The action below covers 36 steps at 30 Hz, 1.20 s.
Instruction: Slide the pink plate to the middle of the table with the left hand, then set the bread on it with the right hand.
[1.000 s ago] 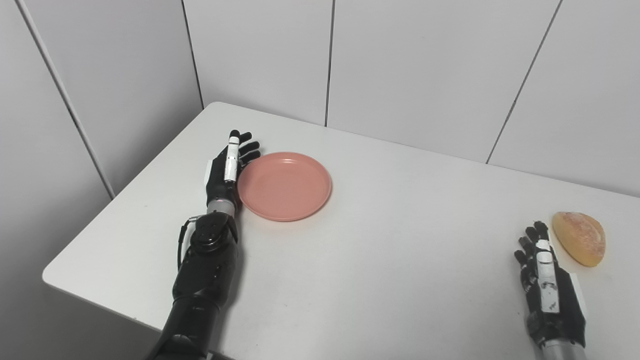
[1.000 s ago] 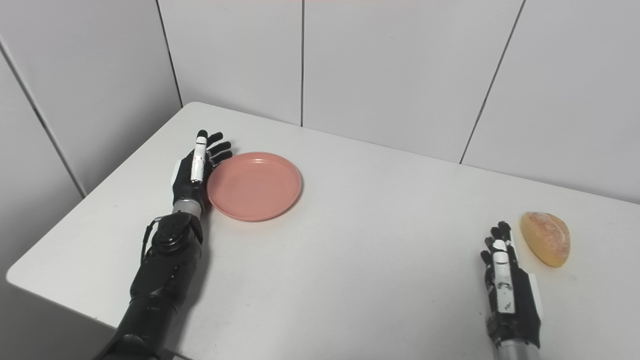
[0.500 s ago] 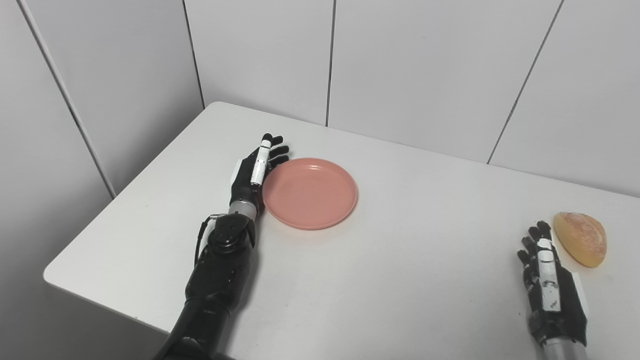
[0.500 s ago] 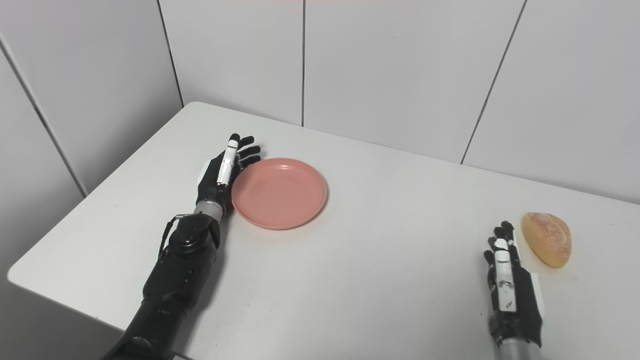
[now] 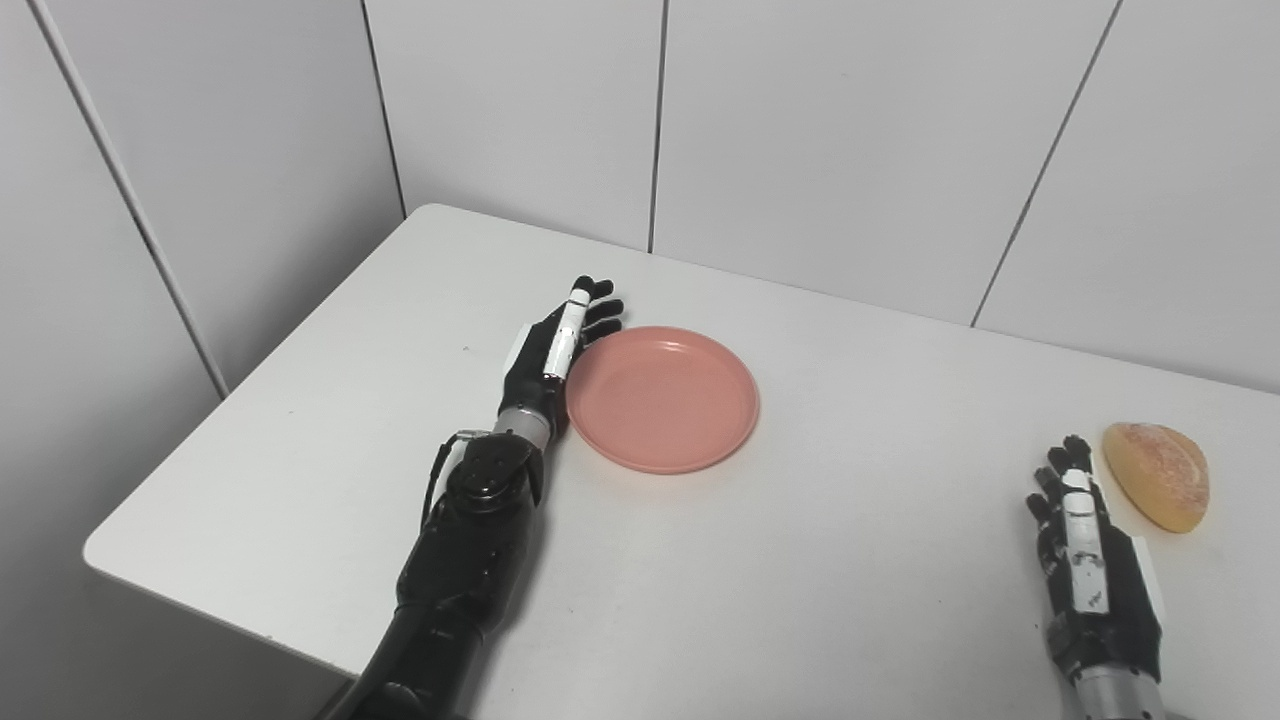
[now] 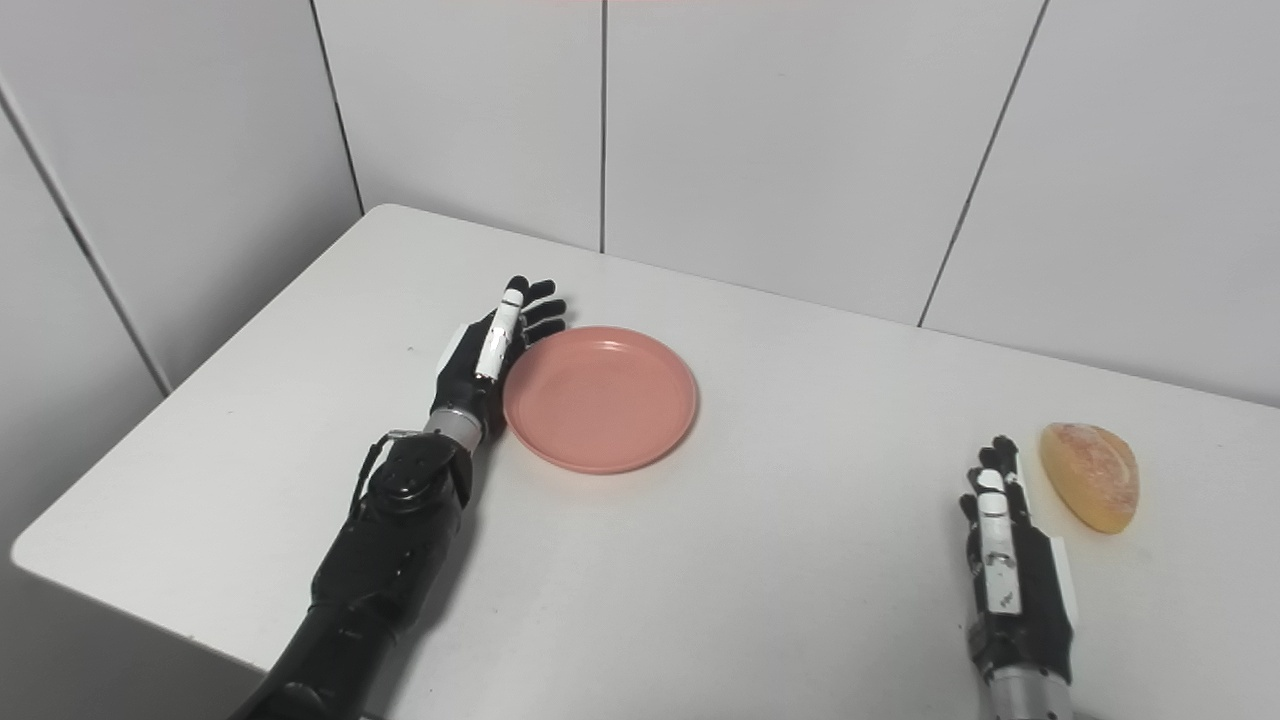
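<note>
The pink plate (image 5: pixel 665 400) lies empty on the white table (image 5: pixel 800 560), left of its middle. My left hand (image 5: pixel 550 360) stands on edge with straight fingers, flat against the plate's left rim, holding nothing. The bread (image 5: pixel 1158 475), a golden roll, rests near the table's right edge. My right hand (image 5: pixel 1090 570) lies open on the table just left of and nearer than the bread, apart from it.
White wall panels (image 5: pixel 820 130) run behind the table and along its left side. The table's front left corner (image 5: pixel 100 550) is well to the left of my left forearm. Bare tabletop stretches between the plate and the bread.
My left hand has pushed the plate steadily to the right and slightly nearer across both intervals. The right hand has barely shifted; the bread has stayed put.
</note>
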Each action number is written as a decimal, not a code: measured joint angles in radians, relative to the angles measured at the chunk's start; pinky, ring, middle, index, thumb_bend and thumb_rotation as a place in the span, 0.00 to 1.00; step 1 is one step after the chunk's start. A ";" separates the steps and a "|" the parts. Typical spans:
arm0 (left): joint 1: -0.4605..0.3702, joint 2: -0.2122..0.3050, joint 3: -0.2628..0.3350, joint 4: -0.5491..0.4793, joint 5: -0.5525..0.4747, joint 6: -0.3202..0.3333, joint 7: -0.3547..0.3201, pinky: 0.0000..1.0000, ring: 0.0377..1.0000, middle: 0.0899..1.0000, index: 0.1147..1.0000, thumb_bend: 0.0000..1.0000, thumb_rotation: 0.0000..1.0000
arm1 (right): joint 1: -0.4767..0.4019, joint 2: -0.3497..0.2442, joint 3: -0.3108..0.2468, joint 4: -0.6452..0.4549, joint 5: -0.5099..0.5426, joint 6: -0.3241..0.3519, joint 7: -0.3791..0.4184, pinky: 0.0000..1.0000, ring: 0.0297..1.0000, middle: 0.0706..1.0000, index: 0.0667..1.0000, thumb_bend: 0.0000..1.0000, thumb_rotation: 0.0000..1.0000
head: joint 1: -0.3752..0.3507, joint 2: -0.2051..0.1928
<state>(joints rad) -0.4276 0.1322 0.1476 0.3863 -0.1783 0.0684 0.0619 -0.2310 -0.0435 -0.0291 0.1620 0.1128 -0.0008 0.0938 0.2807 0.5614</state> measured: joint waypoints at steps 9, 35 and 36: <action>-0.002 -0.041 -0.004 -0.005 -0.002 0.015 -0.005 0.82 0.82 0.79 0.78 0.44 0.96 | -0.011 0.035 0.002 0.005 -0.005 0.001 -0.018 1.00 1.00 1.00 1.00 0.53 0.91 | -0.104 0.021; 0.069 -0.172 -0.020 -0.106 -0.041 0.036 -0.080 0.83 0.82 0.79 0.77 0.44 0.87 | -0.014 0.102 0.038 -0.033 -0.051 0.002 -0.072 1.00 1.00 1.00 1.00 0.55 0.89 | -0.432 0.046; 0.071 -0.177 -0.027 -0.109 -0.041 0.035 -0.083 0.85 0.84 0.82 0.80 0.43 0.92 | -0.014 0.103 0.039 -0.033 -0.052 0.002 -0.073 1.00 1.00 1.00 1.00 0.55 0.88 | -0.433 0.046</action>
<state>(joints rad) -0.3562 -0.0450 0.1210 0.2775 -0.2195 0.1036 -0.0210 -0.2447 0.0593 0.0100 0.1292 0.0611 0.0007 0.0213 -0.1519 0.6075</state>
